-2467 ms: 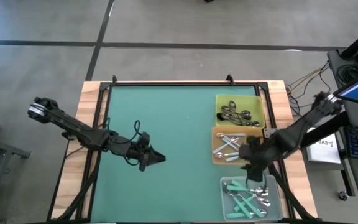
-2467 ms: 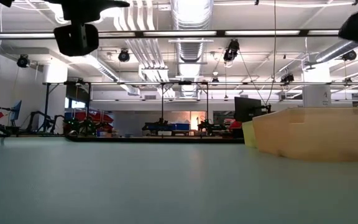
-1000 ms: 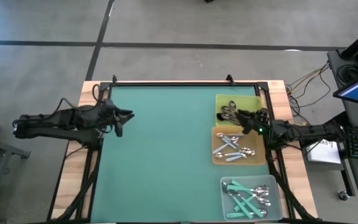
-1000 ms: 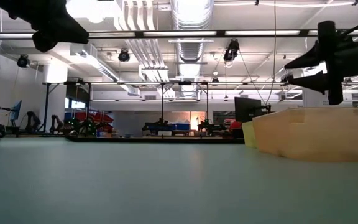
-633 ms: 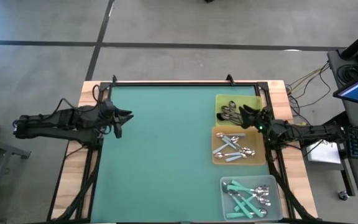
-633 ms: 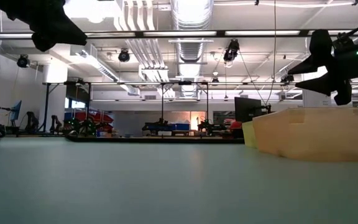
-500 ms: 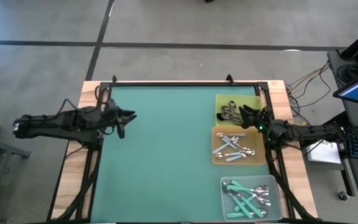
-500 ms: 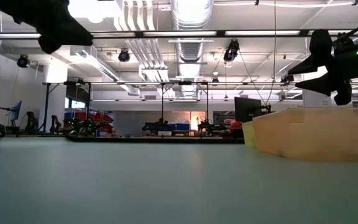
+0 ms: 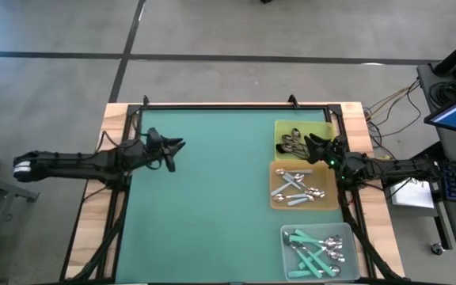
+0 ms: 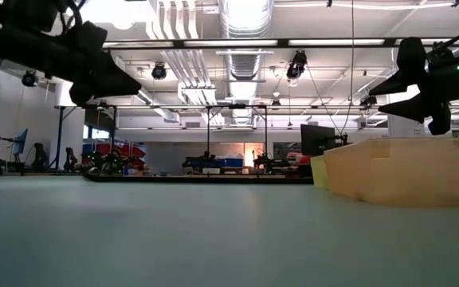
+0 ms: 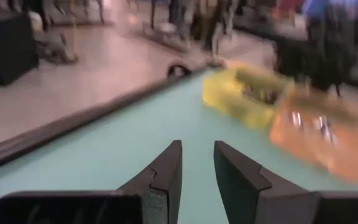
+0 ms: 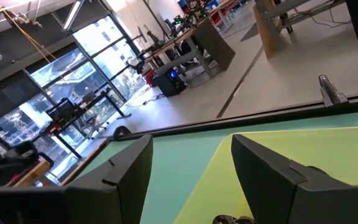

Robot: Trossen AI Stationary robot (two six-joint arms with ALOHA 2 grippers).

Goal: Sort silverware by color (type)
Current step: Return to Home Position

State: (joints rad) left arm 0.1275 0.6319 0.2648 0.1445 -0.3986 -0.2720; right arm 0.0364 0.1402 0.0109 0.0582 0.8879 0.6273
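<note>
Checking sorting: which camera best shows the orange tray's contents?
The high view: it looks down into the flat orange plastic tray, showing its light-blue-handled spoons. The low view shows only its wall; the left wrist view blurs it; the right wrist view misses it.

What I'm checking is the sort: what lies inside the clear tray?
Inside the clear tray lie teal-green-handled spoons, piled crosswise, silver bowls showing. Lower spoons are partly covered by upper ones, so no exact count.

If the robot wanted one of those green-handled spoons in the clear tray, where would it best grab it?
Probably by the middle of the handle, coming straight down from above. The green-handled spoons lie flat and criss-crossed in the clear tray, whose walls would block a side approach. The grip should close across the thin handle.
</note>
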